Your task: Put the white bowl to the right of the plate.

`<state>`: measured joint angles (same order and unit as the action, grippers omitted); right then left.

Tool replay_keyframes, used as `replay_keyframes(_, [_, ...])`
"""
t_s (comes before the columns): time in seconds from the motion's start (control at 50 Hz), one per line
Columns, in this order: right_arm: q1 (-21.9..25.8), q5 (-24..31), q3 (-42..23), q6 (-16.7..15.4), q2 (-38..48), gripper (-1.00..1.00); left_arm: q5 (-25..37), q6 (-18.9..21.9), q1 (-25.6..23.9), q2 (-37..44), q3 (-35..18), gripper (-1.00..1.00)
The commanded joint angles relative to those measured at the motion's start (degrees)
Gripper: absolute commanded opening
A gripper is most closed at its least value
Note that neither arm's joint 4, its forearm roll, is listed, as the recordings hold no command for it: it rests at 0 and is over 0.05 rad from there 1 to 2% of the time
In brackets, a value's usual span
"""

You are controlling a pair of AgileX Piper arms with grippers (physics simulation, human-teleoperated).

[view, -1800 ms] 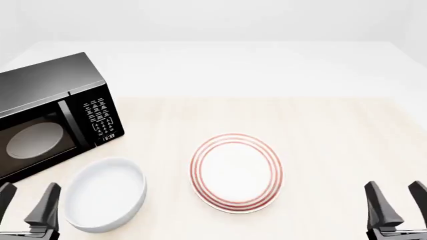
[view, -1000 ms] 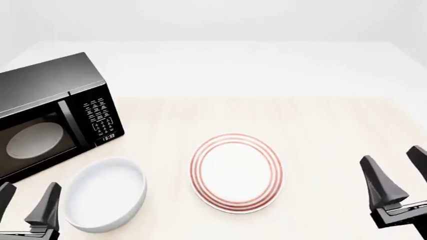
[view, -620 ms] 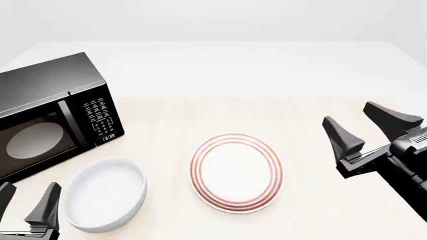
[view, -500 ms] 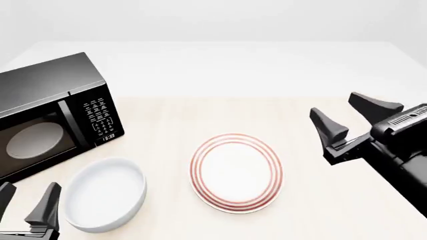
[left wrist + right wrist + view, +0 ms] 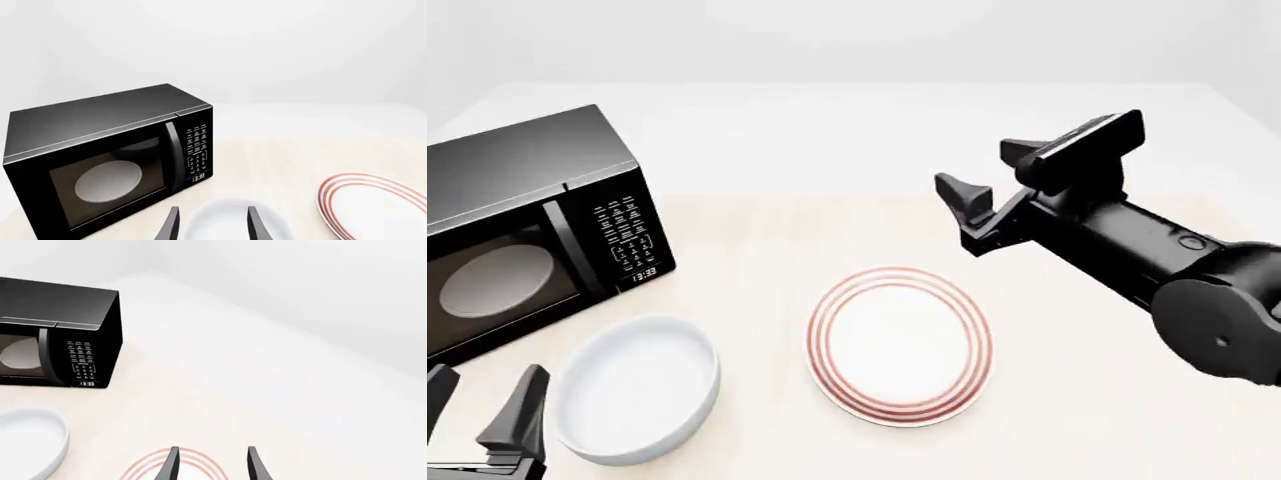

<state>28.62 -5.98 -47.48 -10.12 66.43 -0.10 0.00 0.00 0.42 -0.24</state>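
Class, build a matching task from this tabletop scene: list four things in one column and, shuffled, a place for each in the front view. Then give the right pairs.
1. microwave
2. white bowl
3. plate
4. right gripper

A. raised above the table, beyond the plate
B. table centre
C. far left, display reading 13:33
D. front left, beside the left gripper

Pairs: 1-C, 2-D, 3-B, 4-A

A pale wooden table (image 5: pixel 1094 250) with a black microwave (image 5: pixel 521 235), against plain white walls.
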Motion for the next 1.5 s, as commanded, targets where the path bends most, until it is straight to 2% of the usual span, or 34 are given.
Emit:
replay_keyframes(0.02, [4.23, 3.34, -8.62, -1.56, 10.32, 1.0, 0.0, 0.0, 0.0, 0.0, 0.0, 1.0])
replay_keyframes(0.06, [4.48, 3.58, -9.71, -1.45, 11.74, 1.0, 0.0, 0.0, 0.0, 0.0, 0.0, 1.0])
replay_keyframes(0.08, [4.77, 4.01, -10.62, 0.07, 12.54, 1.0, 0.0, 0.0, 0.0, 0.0, 0.0, 1.0])
replay_keyframes(0.22, [6.28, 4.42, -13.39, -0.03, 16.81, 1.0, 0.0, 0.0, 0.0, 0.0, 0.0, 1.0])
replay_keyframes(0.28, [5.89, 4.28, -14.26, -1.78, 18.86, 1.0, 0.0, 0.0, 0.0, 0.0, 0.0, 1.0])
replay_keyframes(0.32, [6.83, 4.83, -15.53, -0.82, 20.57, 1.0, 0.0, 0.0, 0.0, 0.0, 0.0, 1.0])
replay_keyframes(0.42, [8.64, 5.64, -18.16, -1.26, 23.61, 1.0, 0.0, 0.0, 0.0, 0.0, 0.0, 1.0])
replay_keyframes(0.46, [9.08, 6.05, -19.16, -0.07, 24.29, 1.0, 0.0, 0.0, 0.0, 0.0, 0.0, 1.0])
replay_keyframes(0.54, [8.88, 5.5, -19.72, -0.5, 24.85, 1.0, 0.0, 0.0, 0.0, 0.0, 0.0, 1.0])
replay_keyframes(1.0, [14.39, 7.21, -27.77, 1.51, 35.6, 1.0, 0.0, 0.0, 0.0, 0.0, 0.0, 1.0])
replay_keyframes(1.18, [16.35, 9.32, -31.9, 1.47, 39.71, 1.0, 0.0, 0.0, 0.0, 0.0, 0.0, 1.0])
replay_keyframes(1.38, [18.72, 9.46, -34.46, 3.57, 43.3, 1.0, 0.0, 0.0, 0.0, 0.0, 0.0, 1.0])
replay_keyframes(1.46, [19.16, 9.18, -34.97, 3.9, 44.46, 1.0, 0.0, 0.0, 0.0, 0.0, 0.0, 1.0])
replay_keyframes(1.48, [18.57, 11.04, -36.49, 2.66, 46.19, 1.0, 0.0, 0.0, 0.0, 0.0, 0.0, 1.0])
replay_keyframes(1.5, [19.19, 10.26, -36.15, 3.37, 45.95, 1.0, 0.0, 0.0, 0.0, 0.0, 0.0, 1.0])
